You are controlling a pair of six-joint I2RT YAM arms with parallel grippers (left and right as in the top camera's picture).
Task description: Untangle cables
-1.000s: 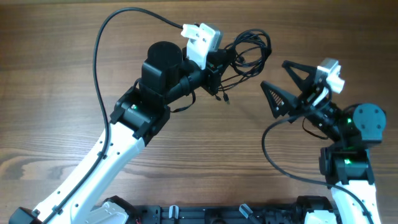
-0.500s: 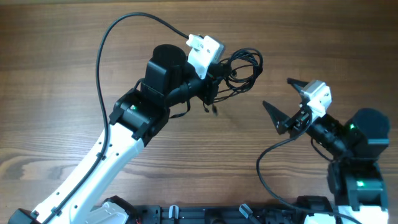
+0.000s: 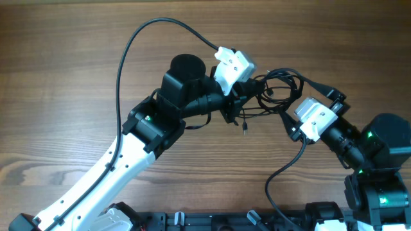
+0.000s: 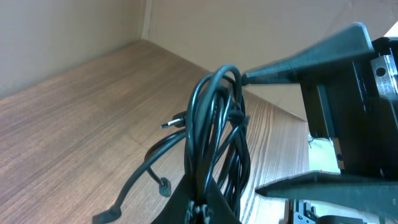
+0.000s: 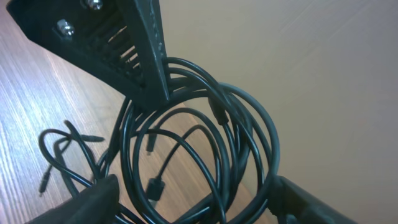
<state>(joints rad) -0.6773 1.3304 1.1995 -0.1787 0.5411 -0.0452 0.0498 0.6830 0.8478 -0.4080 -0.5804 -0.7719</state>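
Observation:
The cables [image 3: 277, 86] are a bunch of thin black loops held above the wooden table, with a loose plug end [image 3: 245, 125] dangling below. My left gripper [image 3: 239, 106] is shut on the bunch. In the left wrist view the cables [image 4: 214, 124] rise from between its closed tips [image 4: 202, 208]. My right gripper [image 3: 292, 96] comes in from the right. It is open, with one finger on each side of the coil. In the right wrist view the loops [image 5: 199, 137] pass between that gripper's [image 5: 194, 185] spread fingertips, and the left gripper's finger [image 5: 134, 50] pins them at the top.
The left arm's thick black cable [image 3: 148, 32] arches over the table's far left. The right arm's own cable [image 3: 276, 179] loops near the front. Both arm bases [image 3: 257, 221] sit along the front edge. Bare wood [image 3: 64, 96] lies to the left.
My left arm carried the bunch to the right. My right gripper turned until its jaws came around the loops, and the jaws have narrowed.

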